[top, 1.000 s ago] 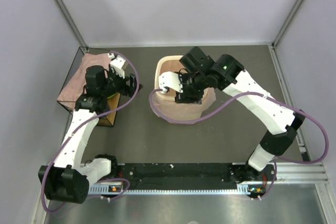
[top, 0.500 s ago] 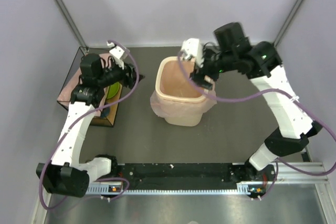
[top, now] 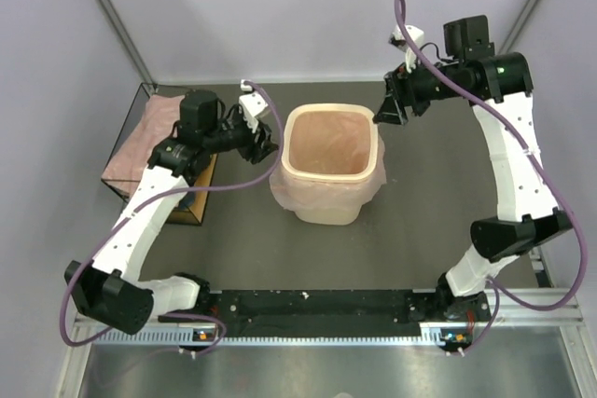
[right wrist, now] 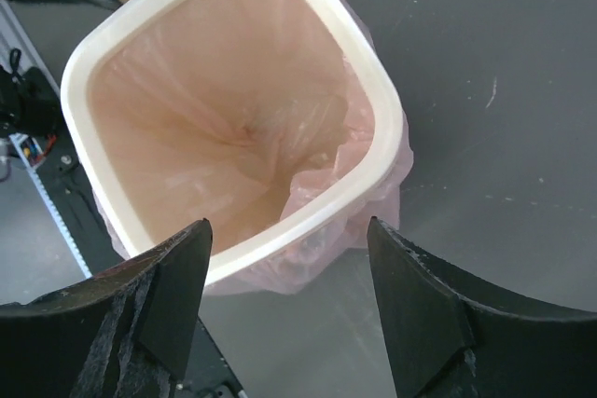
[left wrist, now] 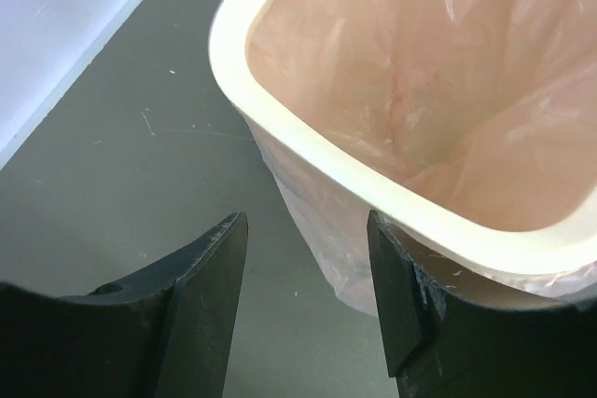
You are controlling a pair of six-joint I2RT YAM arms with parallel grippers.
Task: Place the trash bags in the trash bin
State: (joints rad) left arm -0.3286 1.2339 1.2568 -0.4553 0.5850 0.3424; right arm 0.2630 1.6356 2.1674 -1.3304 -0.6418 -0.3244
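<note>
Your left pincer [top: 264, 137], released and empty, stands just left of the trash bin [top: 328, 175], nearer to it than your right pincer [top: 384, 115], also released, beyond its far-right corner.

walls [top: 308, 6]: pale lavender panels | tabletop [top: 420, 221]: dark grey — lightly scuffed | near edge: metal strip [top: 308, 370] | light: even

No legible writing in any view.
The trash bin [top: 329, 175], the trash bags [top: 331, 142] lining it and the black rail [top: 317, 308] along the frame's lower edge show no readable marks.
</note>
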